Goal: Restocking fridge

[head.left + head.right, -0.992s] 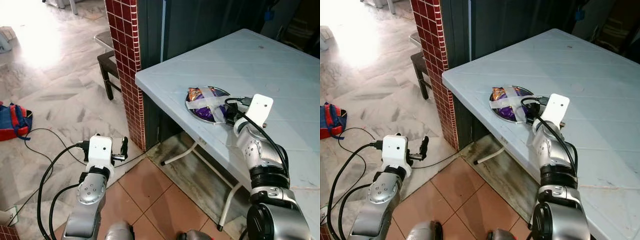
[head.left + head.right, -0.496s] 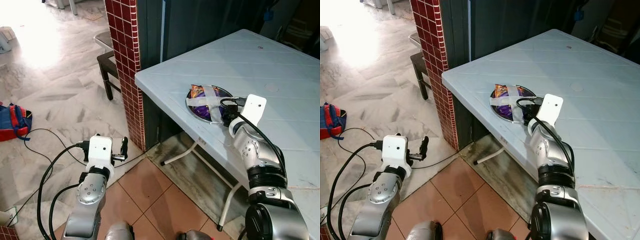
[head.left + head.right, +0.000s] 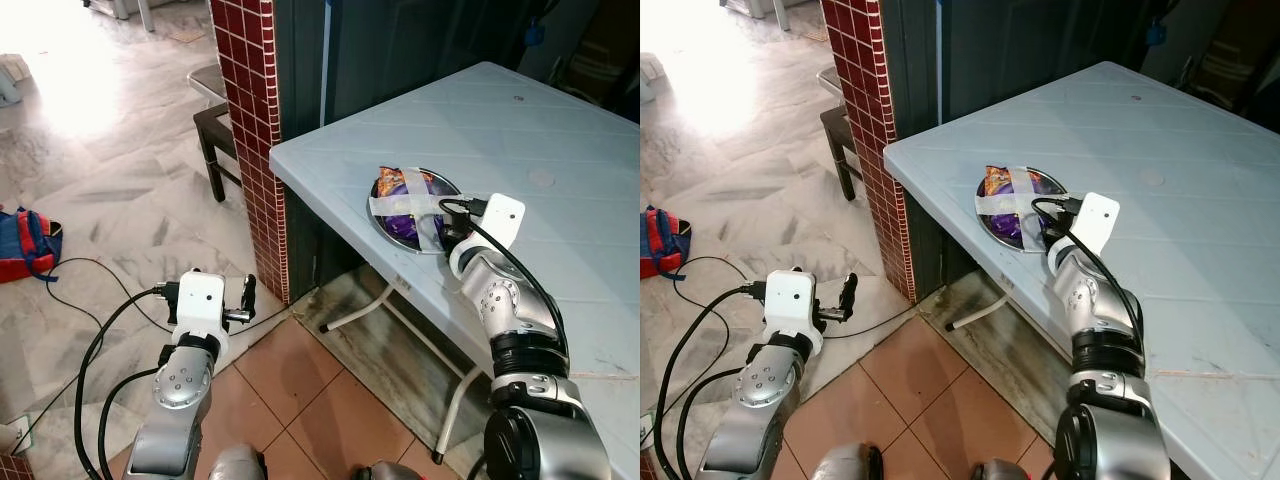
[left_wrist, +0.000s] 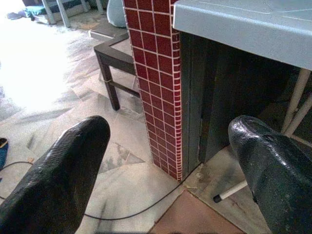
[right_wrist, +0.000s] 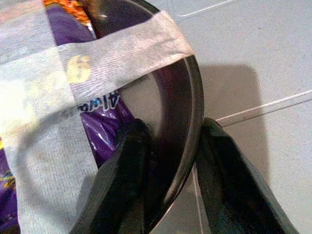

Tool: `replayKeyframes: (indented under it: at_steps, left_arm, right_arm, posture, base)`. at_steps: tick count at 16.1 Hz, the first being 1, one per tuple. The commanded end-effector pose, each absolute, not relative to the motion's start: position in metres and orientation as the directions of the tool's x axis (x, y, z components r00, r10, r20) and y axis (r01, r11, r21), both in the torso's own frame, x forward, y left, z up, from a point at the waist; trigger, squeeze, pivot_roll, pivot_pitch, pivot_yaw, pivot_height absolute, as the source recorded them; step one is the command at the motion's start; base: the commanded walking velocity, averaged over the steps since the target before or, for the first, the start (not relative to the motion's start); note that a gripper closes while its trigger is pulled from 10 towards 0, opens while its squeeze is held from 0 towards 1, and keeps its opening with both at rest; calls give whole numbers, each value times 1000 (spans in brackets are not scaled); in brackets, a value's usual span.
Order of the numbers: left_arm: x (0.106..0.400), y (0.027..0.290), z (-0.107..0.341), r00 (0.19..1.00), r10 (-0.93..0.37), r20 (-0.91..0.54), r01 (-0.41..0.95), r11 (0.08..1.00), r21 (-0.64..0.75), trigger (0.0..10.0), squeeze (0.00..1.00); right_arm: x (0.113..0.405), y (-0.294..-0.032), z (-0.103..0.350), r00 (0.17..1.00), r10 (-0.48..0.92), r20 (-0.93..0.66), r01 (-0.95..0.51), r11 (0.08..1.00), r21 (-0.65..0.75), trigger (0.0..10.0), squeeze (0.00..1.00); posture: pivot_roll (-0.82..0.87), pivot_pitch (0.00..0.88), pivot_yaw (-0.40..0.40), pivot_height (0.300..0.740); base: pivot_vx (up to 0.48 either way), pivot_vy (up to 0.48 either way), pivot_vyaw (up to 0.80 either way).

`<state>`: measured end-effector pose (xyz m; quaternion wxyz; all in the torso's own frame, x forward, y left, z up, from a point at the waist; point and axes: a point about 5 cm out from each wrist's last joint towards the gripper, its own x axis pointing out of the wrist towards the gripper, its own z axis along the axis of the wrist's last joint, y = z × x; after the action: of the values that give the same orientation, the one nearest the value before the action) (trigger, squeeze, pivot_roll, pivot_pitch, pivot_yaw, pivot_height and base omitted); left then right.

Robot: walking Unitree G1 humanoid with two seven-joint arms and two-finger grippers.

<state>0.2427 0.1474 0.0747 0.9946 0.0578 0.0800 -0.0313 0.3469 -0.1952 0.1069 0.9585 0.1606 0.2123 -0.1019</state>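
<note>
A shallow metal bowl (image 3: 384,222) sits near the front edge of the pale blue table (image 3: 560,130). A purple snack packet (image 3: 403,211) lies in it, held down by crossed strips of white tape (image 5: 44,73). My right gripper (image 5: 170,134) is at the bowl's near rim (image 5: 187,112). One black finger is inside the rim, the other outside, and both press against it. My left gripper (image 4: 170,131) is held over the floor at about table height with its fingers (image 4: 63,165) wide apart and nothing between them.
A red-tiled pillar (image 3: 250,120) stands at the table's left corner, with a dark stool (image 3: 215,115) behind it. White table legs (image 3: 370,305) run beneath the edge. Cables (image 3: 90,275) and a red and blue bag (image 3: 25,245) lie on the marble floor to the left.
My right arm has shifted a little, keeping its fingers at the bowl's near rim. The left arm has stayed still.
</note>
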Motion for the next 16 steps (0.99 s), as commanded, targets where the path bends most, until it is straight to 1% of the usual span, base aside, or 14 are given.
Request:
replayKeyframes:
  at_steps: [1, 6, 10, 11, 16]
  left_arm:
    - [243, 147, 77, 986, -60, -156, 78, 990, 115, 10000, 0]
    - [242, 148, 77, 986, -58, -157, 76, 991, 114, 10000, 0]
    - [243, 148, 77, 986, -62, -158, 80, 990, 114, 10000, 0]
    - [244, 147, 77, 986, -65, -156, 83, 990, 114, 10000, 0]
    - [245, 147, 78, 987, -61, -146, 78, 990, 114, 10000, 0]
  right_arm:
    - [342, -187, 94, 848, -99, -521, 292, 907, 304, 0, 0]
    - [339, -185, 106, 859, -147, -490, 345, 874, 342, 0, 0]
    - [327, -183, 112, 864, -231, -448, 414, 832, 370, 0, 0]
    - [321, -184, 112, 852, -282, -442, 457, 812, 363, 0, 0]
    - [321, -194, 123, 854, -352, -384, 489, 794, 361, 0, 0]
  posture:
    - [93, 36, -9, 740]
    - [93, 37, -9, 740]
    - [85, 34, -5, 740]
    - [86, 33, -6, 740]
    - [86, 29, -10, 740]
  base:
    - [0, 0, 0]
    - [0, 0, 0]
    - [0, 0, 0]
    - [0, 0, 0]
    - [0, 0, 0]
